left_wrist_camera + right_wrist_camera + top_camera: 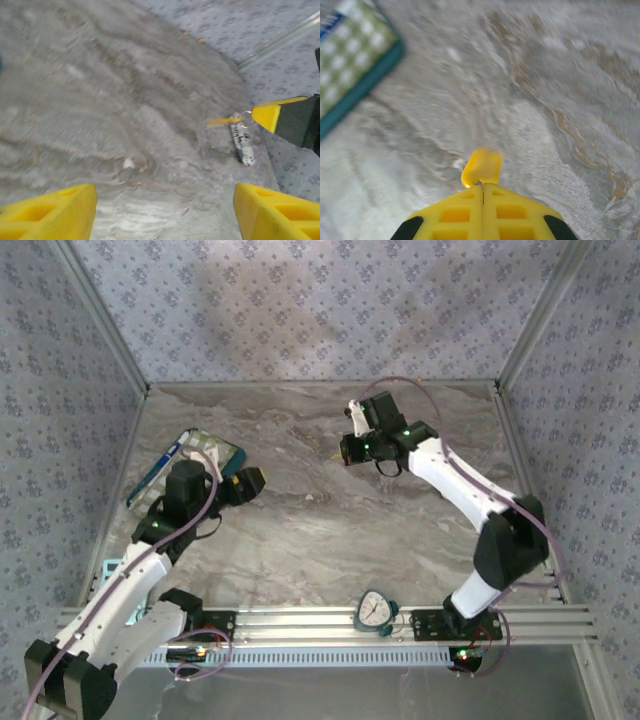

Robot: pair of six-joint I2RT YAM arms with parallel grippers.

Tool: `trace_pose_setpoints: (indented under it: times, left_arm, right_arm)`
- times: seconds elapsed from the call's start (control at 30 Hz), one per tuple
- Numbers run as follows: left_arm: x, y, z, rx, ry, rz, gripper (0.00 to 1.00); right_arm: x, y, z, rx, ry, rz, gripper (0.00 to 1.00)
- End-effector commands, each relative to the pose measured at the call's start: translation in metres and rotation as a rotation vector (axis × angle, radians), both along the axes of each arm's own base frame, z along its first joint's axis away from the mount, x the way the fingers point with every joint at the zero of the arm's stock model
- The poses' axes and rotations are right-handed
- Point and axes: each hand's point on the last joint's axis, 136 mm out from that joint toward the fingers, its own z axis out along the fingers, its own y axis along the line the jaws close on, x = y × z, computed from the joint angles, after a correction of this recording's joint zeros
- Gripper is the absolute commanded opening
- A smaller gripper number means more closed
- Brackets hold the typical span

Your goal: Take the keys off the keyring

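My right gripper (483,188) is clenched tight, its yellow fingertips pinching the small keyring (246,118) at their very tip. The key (481,167) sticks out just past my fingertips, its yellow-orange head blurred in the right wrist view. In the left wrist view it points sideways off the ring, and a black-and-white strap (243,145) hangs down from the same ring. I cannot tell whether the strap's end touches the desk (320,540).

My left gripper (165,194) is released, its fingers spread wide, high over the marble and aimed at the ring from well apart. A broad stretch of marble lies between my two grippers.

The ring is held over the middle of the desk, somewhat toward the back. On the left, a green-checked box with a teal edge (350,65) lies close under my left arm, near the left wall. A small timer (375,609) sits on the near rail between my bases.
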Motion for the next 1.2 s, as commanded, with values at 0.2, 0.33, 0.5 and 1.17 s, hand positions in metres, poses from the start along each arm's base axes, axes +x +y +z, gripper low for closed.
trace_pose_setpoints:
  times: [0.2,0.33,0.5,1.17]
  left_arm:
    - [-0.012,-0.049,0.095,-0.026,-0.214,-0.352,0.73]
    - [-0.025,-0.064,0.111,-0.050,-0.265,-0.463,0.72]
    - [-0.042,-0.084,0.117,-0.047,-0.313,-0.577,0.71]
    - [-0.069,-0.143,0.117,-0.023,-0.381,-0.791,0.76]
  right_arm:
    - [-0.082,0.018,0.109,0.166,-0.164,0.332,0.04]
    - [-0.095,0.019,0.121,0.211,-0.174,0.355,0.04]
    - [-0.107,0.022,0.132,0.266,-0.171,0.380,0.04]
    - [-0.133,0.041,0.164,0.345,-0.201,0.461,0.03]
